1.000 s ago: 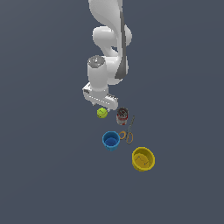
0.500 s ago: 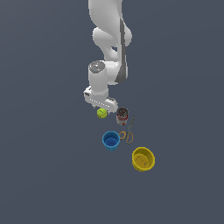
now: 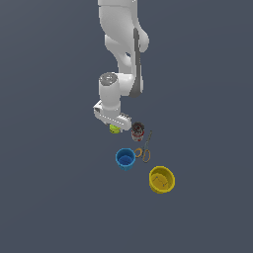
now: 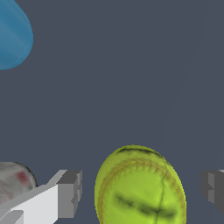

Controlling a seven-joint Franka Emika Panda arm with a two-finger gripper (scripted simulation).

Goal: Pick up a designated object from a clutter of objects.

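Note:
The designated object, a small yellow-green tennis ball point(image 3: 114, 129) point(image 4: 140, 186) with dark seam marks, lies on the grey floor. My gripper point(image 3: 115, 125) point(image 4: 142, 190) hangs right over it, open, with one finger point(image 4: 69, 194) on each side of the ball and gaps between pads and ball. In the exterior view the hand hides the upper part of the ball. The rest of the clutter of objects lies close by: a dark-topped can point(image 3: 138, 131) point(image 4: 11, 181), orange-handled scissors point(image 3: 145, 148), a blue cup point(image 3: 125, 158) point(image 4: 11, 35) and a yellow bowl point(image 3: 161, 179).
The can stands just to the exterior view's right of the ball, close to one finger. The scissors, cup and bowl trail away toward the lower right of the exterior view. Plain grey floor surrounds the group.
The gripper has come down lower over the ball, which now sits between the open fingers. The objects have not moved.

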